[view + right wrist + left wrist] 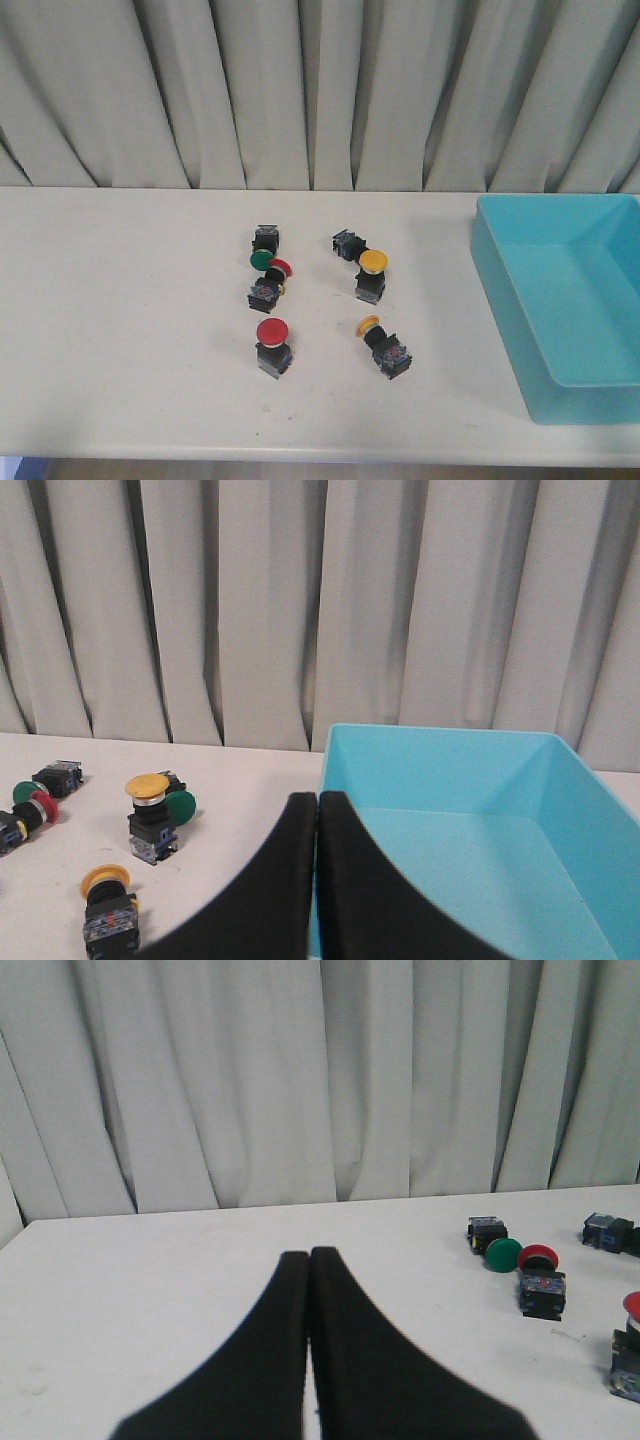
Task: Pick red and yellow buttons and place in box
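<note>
Both the left gripper (310, 1260) and the right gripper (317, 802) hang closed and empty. The yellow buttons (373, 262) lie mid-table, just left of the empty box (505, 255), so the right arm looks nearer.

We see a smooth turquoise plastic box (565, 300), a matt white table (120, 320), and cloth curtains (250, 90).

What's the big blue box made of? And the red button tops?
The box looks like smooth plastic: even turquoise colour, thin moulded walls, soft sheen. The caps of the red buttons also look like plastic, domed and slightly glossy, on blocky black bodies that are probably plastic too, though that's harder to tell.
</note>
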Action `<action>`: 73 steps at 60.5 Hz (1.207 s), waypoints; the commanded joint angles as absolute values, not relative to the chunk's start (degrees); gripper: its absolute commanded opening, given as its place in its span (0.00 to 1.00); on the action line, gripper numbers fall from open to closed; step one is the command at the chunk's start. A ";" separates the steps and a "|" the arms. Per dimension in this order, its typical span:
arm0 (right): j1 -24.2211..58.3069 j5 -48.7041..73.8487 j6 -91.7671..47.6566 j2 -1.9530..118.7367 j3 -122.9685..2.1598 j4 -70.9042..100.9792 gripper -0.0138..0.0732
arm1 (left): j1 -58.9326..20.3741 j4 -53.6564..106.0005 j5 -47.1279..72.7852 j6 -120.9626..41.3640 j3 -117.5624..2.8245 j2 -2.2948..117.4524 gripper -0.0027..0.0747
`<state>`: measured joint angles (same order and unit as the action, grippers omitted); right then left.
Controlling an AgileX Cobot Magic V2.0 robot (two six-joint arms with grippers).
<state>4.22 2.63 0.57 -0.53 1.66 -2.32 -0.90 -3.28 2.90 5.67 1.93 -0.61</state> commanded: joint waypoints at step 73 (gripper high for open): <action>4.23 -24.15 2.21 -0.85 -4.59 -1.92 0.15 | -1.13 -2.02 -25.51 5.88 -0.12 -0.63 0.03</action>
